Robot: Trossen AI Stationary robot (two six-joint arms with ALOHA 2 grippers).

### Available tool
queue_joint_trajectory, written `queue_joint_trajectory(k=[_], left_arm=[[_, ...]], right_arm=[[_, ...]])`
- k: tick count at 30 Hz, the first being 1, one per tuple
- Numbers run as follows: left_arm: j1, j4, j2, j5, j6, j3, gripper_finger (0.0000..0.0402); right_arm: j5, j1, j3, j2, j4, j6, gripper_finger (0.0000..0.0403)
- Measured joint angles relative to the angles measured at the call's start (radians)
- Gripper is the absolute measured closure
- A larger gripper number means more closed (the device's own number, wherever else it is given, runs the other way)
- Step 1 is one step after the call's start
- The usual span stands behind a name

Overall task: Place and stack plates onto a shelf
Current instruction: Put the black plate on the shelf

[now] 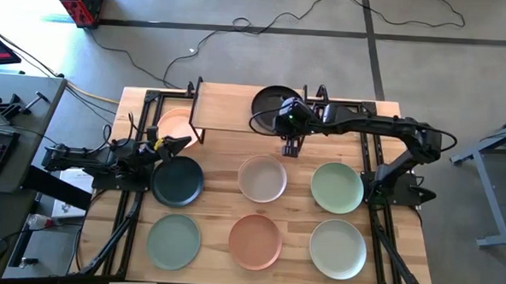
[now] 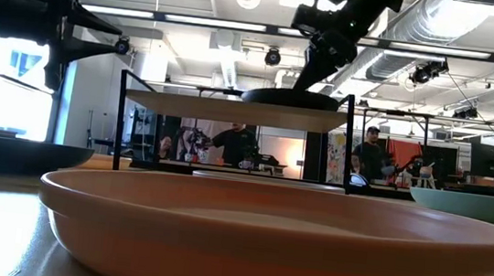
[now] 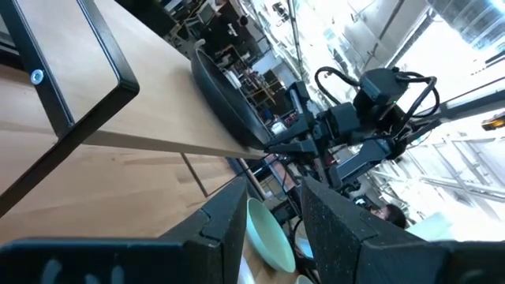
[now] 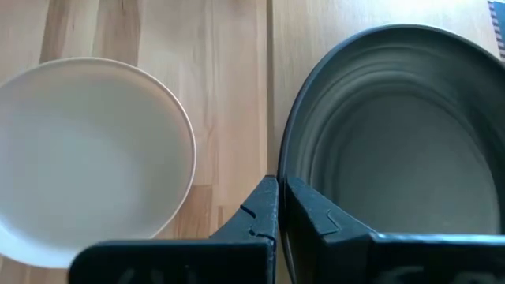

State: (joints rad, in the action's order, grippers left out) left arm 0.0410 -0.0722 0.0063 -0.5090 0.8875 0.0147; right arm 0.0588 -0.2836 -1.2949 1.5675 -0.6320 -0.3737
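Observation:
The black plate [image 1: 272, 102] lies on the light wooden shelf [image 1: 229, 107] at the table's far side; the low view shows the black plate [image 2: 290, 97] level on the board. My right gripper [image 1: 286, 122] stands over its right near rim, shut on it. My left gripper [image 1: 169, 143] waits open at the table's left, between the peach plate [image 1: 177, 121] beside the shelf's left end and the dark teal plate [image 1: 177, 180]. In its wrist view my left gripper [image 3: 272, 217] holds nothing. My right gripper [image 4: 278, 197] pinches the black plate's rim [image 4: 286, 170] between its two fingers, one inside the plate and one outside. The fingers come from above, pointing down. The plate rests on the shelf's top.
On the tabletop lie a whitish plate [image 1: 262, 177], a pale green plate [image 1: 337, 187], a sage green plate [image 1: 173, 240], a terracotta plate [image 1: 255, 240] and another pale plate [image 1: 337, 247]. The shelf's left half is bare board. People stand in the room beyond the table.

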Motion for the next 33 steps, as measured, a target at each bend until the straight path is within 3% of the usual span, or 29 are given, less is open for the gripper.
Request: queue_joint_trajectory(k=[33], left_arm=[[0.0, 0.001, 0.0, 0.001, 0.0, 0.0, 0.0293]], right_arm=[[0.012, 0.0, 0.0, -0.003, -0.024, 0.001, 0.0402]])
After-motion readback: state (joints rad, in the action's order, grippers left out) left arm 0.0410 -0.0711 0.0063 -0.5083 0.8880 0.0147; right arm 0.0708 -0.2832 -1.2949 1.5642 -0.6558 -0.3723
